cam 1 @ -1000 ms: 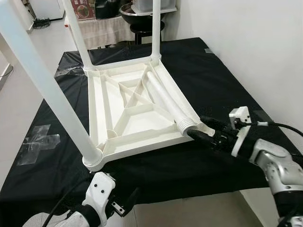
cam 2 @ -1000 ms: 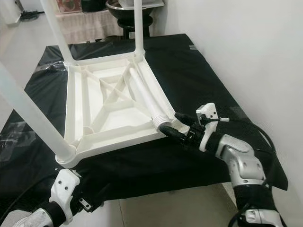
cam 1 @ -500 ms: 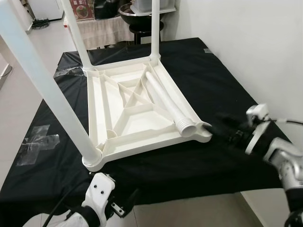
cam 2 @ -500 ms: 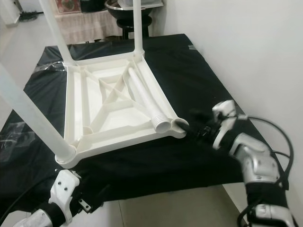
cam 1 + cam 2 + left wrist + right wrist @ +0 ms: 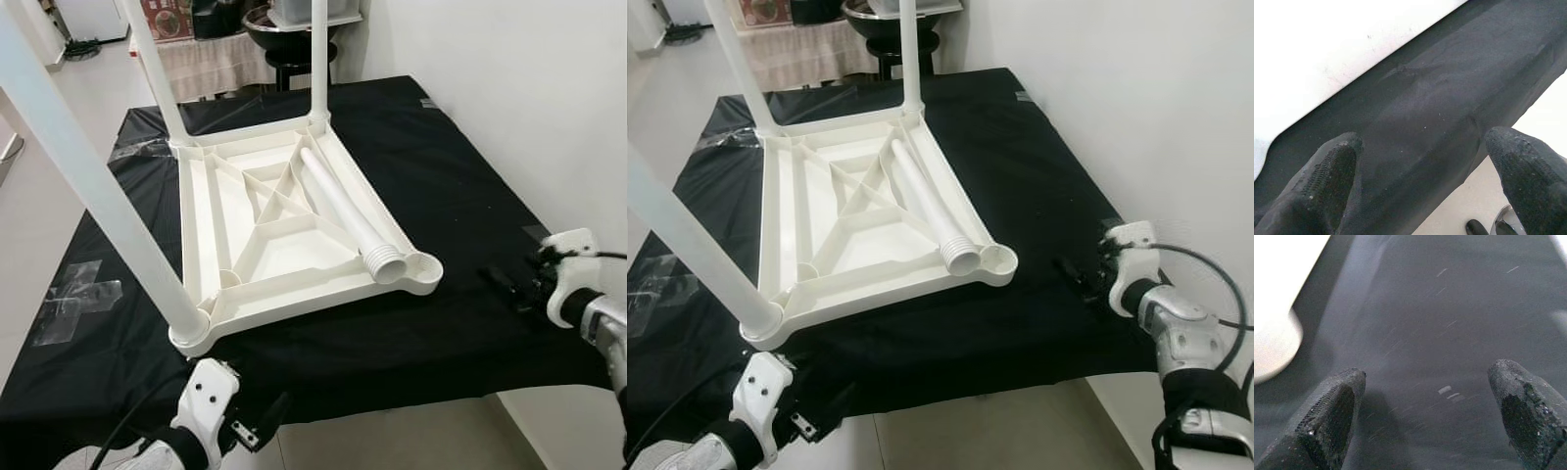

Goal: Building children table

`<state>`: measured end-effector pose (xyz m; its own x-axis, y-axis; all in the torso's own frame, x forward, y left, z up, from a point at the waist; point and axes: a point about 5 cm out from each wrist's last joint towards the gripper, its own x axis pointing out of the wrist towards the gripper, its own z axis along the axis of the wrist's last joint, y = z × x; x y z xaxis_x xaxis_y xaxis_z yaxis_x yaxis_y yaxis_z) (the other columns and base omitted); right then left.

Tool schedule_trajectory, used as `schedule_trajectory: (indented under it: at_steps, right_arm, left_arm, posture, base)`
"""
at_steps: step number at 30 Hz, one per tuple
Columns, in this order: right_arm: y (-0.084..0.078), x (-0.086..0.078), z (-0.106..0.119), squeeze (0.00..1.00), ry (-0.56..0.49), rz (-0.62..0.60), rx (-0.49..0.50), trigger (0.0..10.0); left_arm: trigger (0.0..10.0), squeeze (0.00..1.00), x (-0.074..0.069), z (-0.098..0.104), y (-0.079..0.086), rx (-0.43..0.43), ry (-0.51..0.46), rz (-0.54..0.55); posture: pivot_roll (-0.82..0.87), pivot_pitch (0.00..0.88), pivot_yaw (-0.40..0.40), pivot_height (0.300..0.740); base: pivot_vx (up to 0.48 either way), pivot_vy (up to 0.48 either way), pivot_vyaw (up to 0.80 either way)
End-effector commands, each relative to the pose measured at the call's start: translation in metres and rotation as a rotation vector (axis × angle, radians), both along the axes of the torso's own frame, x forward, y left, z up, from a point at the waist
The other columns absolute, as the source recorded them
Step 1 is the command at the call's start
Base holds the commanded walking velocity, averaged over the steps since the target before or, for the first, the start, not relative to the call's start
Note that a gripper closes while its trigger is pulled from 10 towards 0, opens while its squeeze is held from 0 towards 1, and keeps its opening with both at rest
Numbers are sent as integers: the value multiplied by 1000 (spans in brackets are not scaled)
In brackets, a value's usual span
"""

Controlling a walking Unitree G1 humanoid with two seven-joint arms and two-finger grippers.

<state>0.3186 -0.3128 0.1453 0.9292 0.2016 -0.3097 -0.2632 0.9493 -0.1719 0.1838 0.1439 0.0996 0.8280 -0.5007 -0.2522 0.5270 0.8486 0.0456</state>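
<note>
Right gripper [image 5: 502,284] has pulled back from the threaded end of the loose leg [image 5: 345,212] lying in the upturned table top [image 5: 294,230]; a second ago its jaws were at that ribbed end by the near right corner socket, half a second ago just off the corner, now well apart from it, out over the black cloth [image 5: 460,186] near the desk's right edge. Right arm drawn back toward the robot's right. Jaws spread wide in the right wrist view, fingers [image 5: 1327,416] over bare cloth, white corner of the table top off to one side. Loose leg's end now uncovered
</note>
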Motion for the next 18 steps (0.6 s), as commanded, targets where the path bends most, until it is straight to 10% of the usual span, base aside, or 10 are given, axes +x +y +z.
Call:
schedule_trajectory:
  at_steps: [1,9,18]
  right_arm:
    - [16,1,-10,0,15,54,-28,10000]
    - [86,20,-15,0,-92,177,108,10000]
    - [104,22,-10,0,-126,255,134,10000]
  left_arm:
    - [10000,0,-1,-4,3,23,16,-5]
    - [10000,0,1,-3,1,24,7,-7]
    - [10000,0,1,-3,0,21,6,-3]
  posture:
    - [34,143,9,740]
    - [33,138,4,740]
    - [31,139,1,740]
  base:
    - [0,0,0]
    - [0,0,0]
    - [0,0,0]
